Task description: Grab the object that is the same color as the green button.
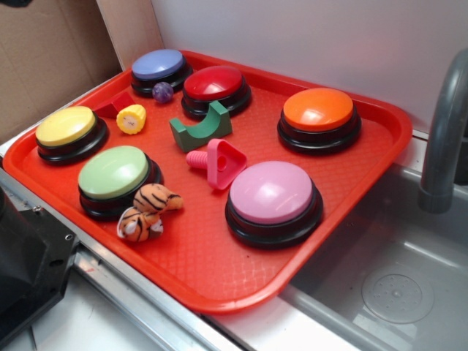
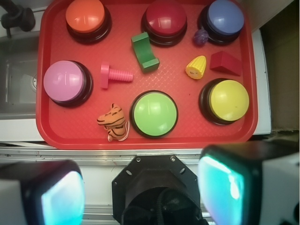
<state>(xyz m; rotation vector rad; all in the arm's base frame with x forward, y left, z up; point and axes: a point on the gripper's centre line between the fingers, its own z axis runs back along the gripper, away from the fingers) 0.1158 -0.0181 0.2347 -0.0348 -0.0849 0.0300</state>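
Overhead, gripper (image 2: 140, 197) wide open, empty, well apart from green block (image 2: 145, 51).

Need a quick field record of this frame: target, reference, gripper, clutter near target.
target: dark green arch block, lying on the red tray, untouched
reference: pale green button, near tray's front edge
gripper: open, above tray's front edge, holding nothing
nearest neighbours: red button behind block, pink toy screw in front
other: toy tiger against the green button
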